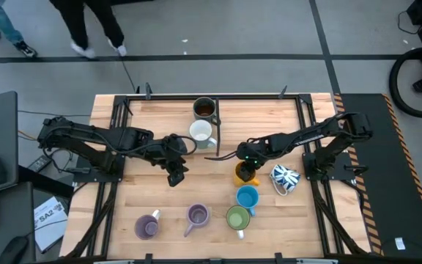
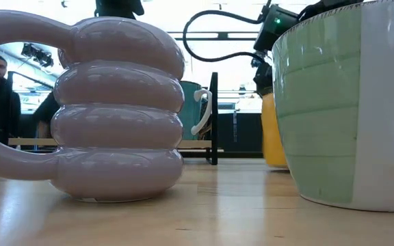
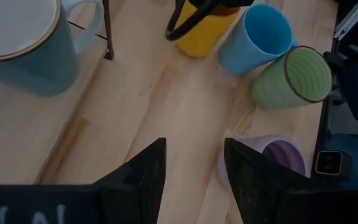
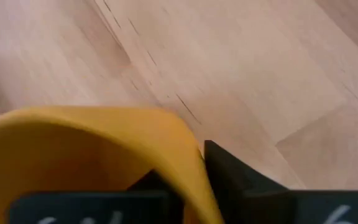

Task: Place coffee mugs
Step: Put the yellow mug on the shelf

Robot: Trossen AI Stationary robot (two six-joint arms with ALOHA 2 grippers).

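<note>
With its fingers pinched across the rim of the orange mug [image 1: 246,173], one finger inside the cup and one outside per the right wrist view, the right gripper [image 1: 247,163] sits directly on top of that mug, mid-table; whether the mug's base is on the wood or lifted, cannot tell. Just beyond the gripper toward the right arm's base lies the white mug with blue pattern [image 1: 285,178], tipped on its side. Toward the near edge from the gripper, the blue mug [image 1: 247,196] is next to the orange one, then the green mug [image 1: 238,218] just past it. Left gripper [image 1: 176,170] hangs over bare wood left of centre, fingers [image 3: 146,171] spread apart with a clear gap, holding nothing. Two purple mugs [image 1: 198,215] [image 1: 147,226] stand on the near side of the left gripper. On its far side, close by, is the white mug [image 1: 201,132], with the dark grey mug [image 1: 204,108] beyond that against the back rail [image 1: 218,96]. These last two are on a low wooden rack, the others on the wooden table [image 1: 145,198].
</note>
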